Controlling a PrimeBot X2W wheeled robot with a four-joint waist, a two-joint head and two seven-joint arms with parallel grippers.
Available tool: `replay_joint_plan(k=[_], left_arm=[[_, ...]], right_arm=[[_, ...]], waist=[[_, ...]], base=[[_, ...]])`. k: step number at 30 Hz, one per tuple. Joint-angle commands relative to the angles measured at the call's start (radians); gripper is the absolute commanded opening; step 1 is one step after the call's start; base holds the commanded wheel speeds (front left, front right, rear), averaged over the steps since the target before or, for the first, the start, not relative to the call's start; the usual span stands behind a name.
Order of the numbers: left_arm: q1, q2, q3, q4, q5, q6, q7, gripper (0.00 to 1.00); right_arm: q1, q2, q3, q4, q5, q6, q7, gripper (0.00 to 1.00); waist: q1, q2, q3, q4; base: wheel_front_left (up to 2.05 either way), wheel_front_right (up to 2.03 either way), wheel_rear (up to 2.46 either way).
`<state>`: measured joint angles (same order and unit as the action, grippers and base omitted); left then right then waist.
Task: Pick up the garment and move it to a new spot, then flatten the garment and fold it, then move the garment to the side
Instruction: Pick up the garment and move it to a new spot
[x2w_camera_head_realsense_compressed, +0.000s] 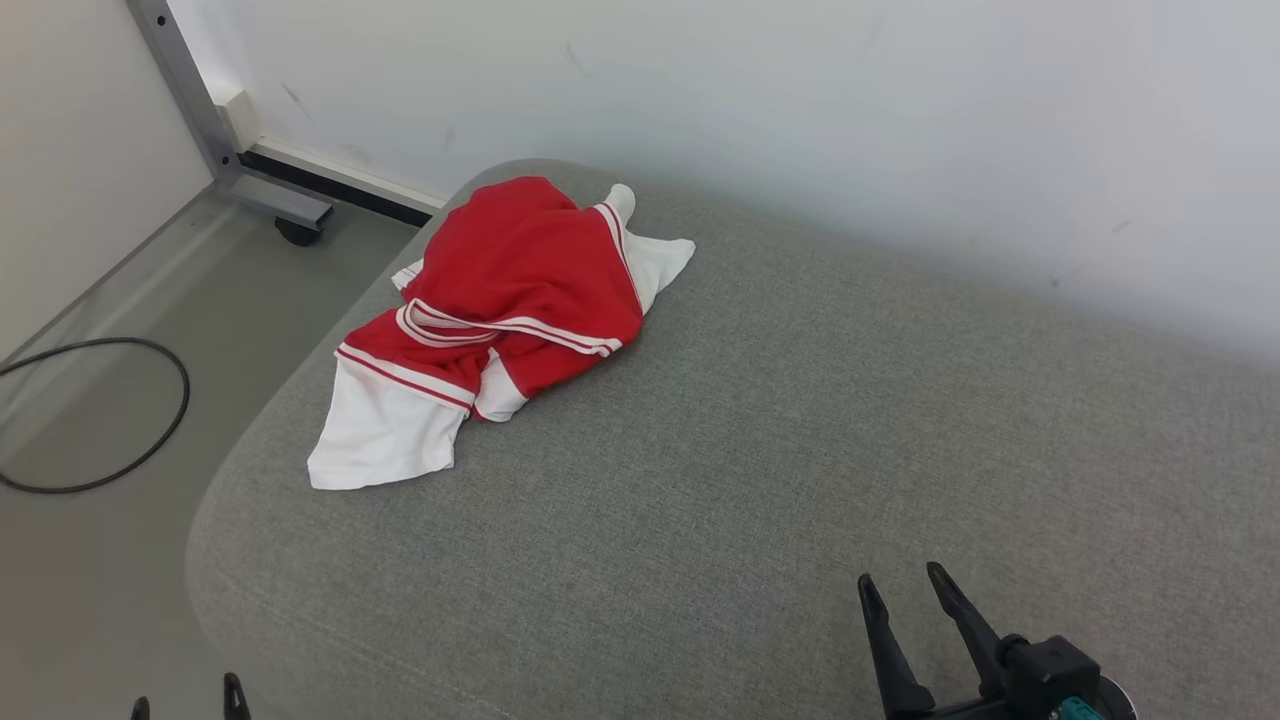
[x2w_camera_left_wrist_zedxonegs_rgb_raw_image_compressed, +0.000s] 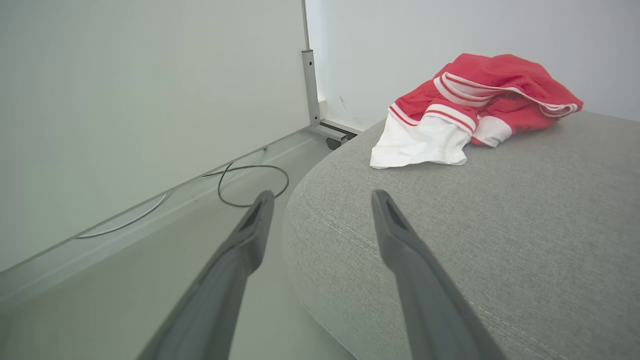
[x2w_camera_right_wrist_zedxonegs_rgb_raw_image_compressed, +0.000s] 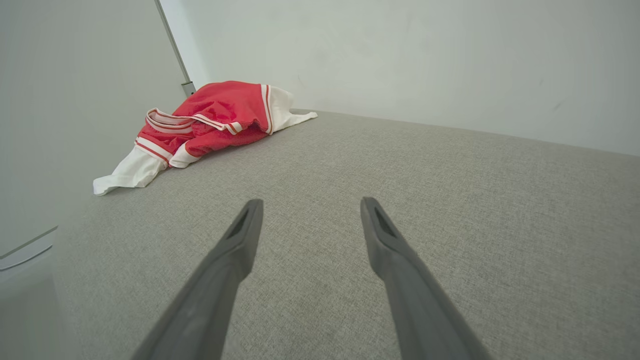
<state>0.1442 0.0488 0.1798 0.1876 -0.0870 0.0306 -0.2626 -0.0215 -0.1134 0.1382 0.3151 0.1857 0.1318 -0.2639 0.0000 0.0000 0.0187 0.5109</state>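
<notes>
The crumpled red-and-white garment (x2w_camera_head_realsense_compressed: 500, 310) lies near the grey cushion (x2w_camera_head_realsense_compressed: 800, 420)'s far left corner — the left gripper (x2w_camera_head_realsense_compressed: 187, 700) and right gripper (x2w_camera_head_realsense_compressed: 900, 575) hang well short, jaws wide. A shallow pinch there could drag it overboard.

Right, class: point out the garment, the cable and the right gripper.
garment (x2w_camera_head_realsense_compressed: 520, 270): head view, red middle.
cable (x2w_camera_head_realsense_compressed: 188, 392): head view, loop's right edge.
right gripper (x2w_camera_head_realsense_compressed: 900, 572): head view, midway between fingertips.

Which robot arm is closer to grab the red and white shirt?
Probably the left. The shirt lies crumpled at the left end of the grey cushion, nearer the left gripper; the right gripper sits farther across. Both are open.
</notes>
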Motion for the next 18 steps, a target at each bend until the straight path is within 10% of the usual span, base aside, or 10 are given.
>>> replay_joint_plan(k=[1, 18], left_arm=[[0.009, 0.003, 0.007, -0.014, -0.010, -0.002, -0.004, 1.00], [-0.173, 0.006, 0.048, -0.052, -0.064, -0.097, -0.004, 1.00]], right_arm=[[-0.007, 0.000, 0.002, 0.002, -0.001, -0.002, -0.001, 1.00], [-0.087, -0.097, 0.065, -0.061, 0.035, -0.002, -0.001, 1.00]], waist=[[0.0000, 0.0000, 0.005, -0.004], [0.0000, 0.0000, 0.153, -0.117]], base=[[0.00, 0.00, 0.00], [0.00, 0.00, 0.00]])
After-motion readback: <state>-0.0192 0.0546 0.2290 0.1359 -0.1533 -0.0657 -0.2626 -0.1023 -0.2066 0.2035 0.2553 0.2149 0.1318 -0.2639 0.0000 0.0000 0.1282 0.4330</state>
